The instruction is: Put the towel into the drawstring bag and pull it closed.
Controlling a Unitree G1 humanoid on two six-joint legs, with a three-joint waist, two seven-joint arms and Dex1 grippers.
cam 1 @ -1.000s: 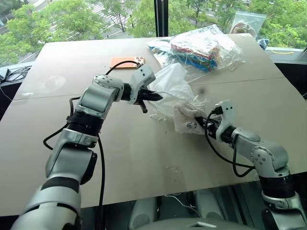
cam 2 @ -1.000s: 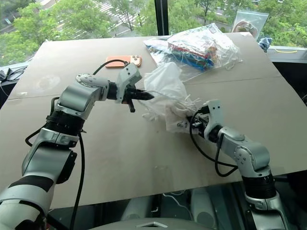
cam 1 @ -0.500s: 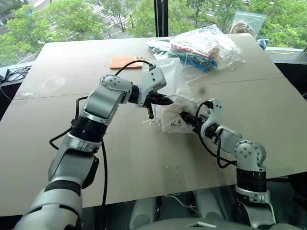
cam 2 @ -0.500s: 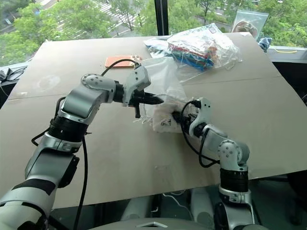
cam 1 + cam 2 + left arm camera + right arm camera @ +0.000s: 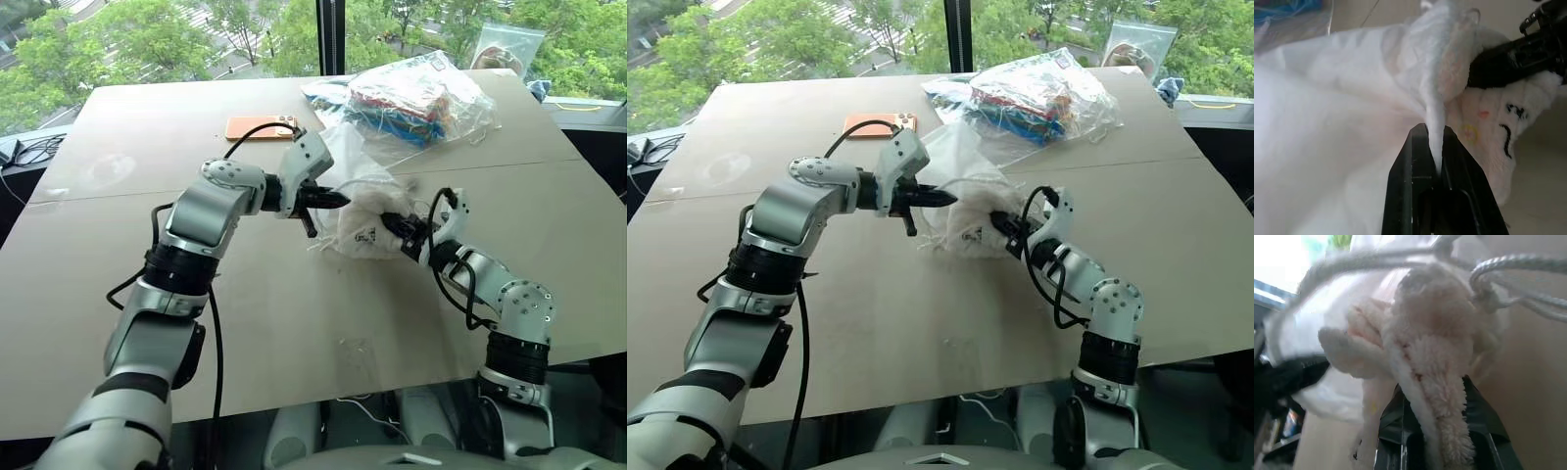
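The drawstring bag (image 5: 345, 166) lies mid-table (image 5: 294, 313) with the towel (image 5: 367, 227) at its near side. Behind it, toward the far edge, sit a phone (image 5: 260, 127) and, to its right, a plastic bag of items (image 5: 411, 98)

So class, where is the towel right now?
In the left eye view the towel sits mid-table between the two grippers, pinched by the right gripper at the mouth of the drawstring bag.
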